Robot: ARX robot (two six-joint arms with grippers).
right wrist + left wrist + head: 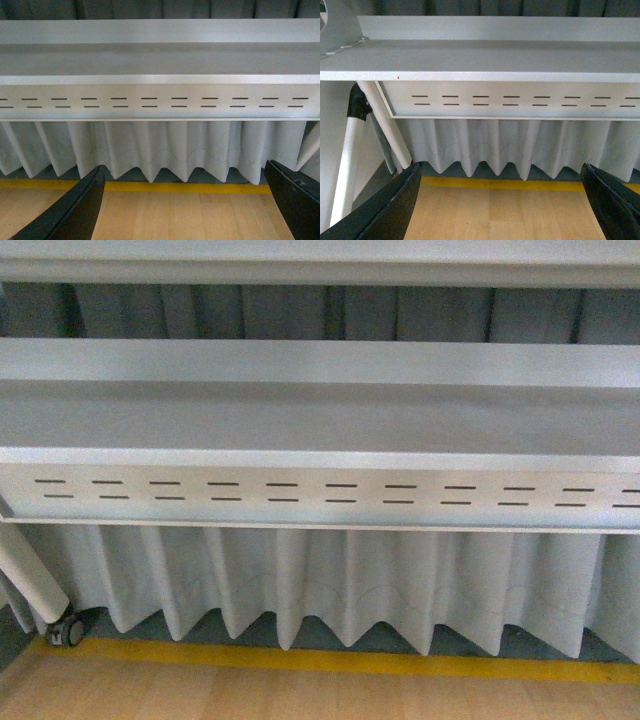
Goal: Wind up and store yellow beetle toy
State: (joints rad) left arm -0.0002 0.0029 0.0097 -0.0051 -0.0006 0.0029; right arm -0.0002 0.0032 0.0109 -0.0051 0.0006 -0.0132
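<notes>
The yellow beetle toy is out of view in all three views. My left gripper (502,210) is open, its black fingers (385,210) wide apart over bare wooden floor with nothing between them. My right gripper (185,210) is likewise open, its dark fingers (75,212) spread above the wooden floor, holding nothing. Neither arm shows in the front view.
A grey metal shelf (320,420) with a slotted front panel (320,495) spans the front view. Below it hangs a pleated white curtain (330,585). A yellow floor stripe (330,660) edges the wood floor (250,695). A white leg with a caster (65,628) stands at the left.
</notes>
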